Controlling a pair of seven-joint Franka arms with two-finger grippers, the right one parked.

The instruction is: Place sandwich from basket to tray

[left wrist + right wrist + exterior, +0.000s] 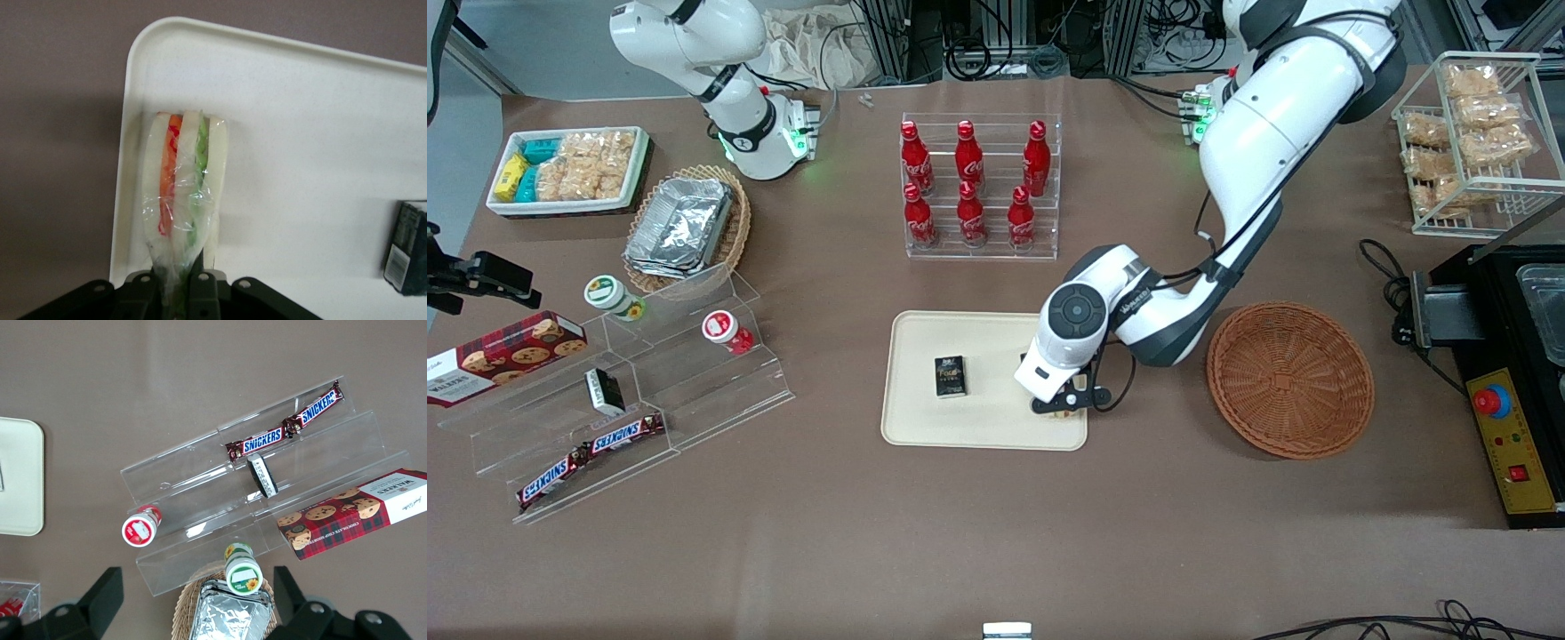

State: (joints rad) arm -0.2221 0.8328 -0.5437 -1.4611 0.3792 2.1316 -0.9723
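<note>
My gripper (1064, 405) hangs low over the cream tray (925, 418), at the tray's corner nearest the front camera on the basket's side. It is shut on the sandwich (183, 180), pinching the narrow wrapped end between its jaws (179, 283). The wedge shows pale bread with orange and green layers and lies over the tray (300, 133) close to its rim. In the front view the arm's wrist covers nearly all of the sandwich. The round reddish-brown wicker basket (1289, 378) sits beside the tray with nothing in it.
A small dark box (951, 376) lies on the tray. A clear rack of red cola bottles (978, 187) stands farther from the camera. A stepped acrylic shelf (649, 391) stands toward the parked arm's end, a black machine (1512, 356) toward the working arm's.
</note>
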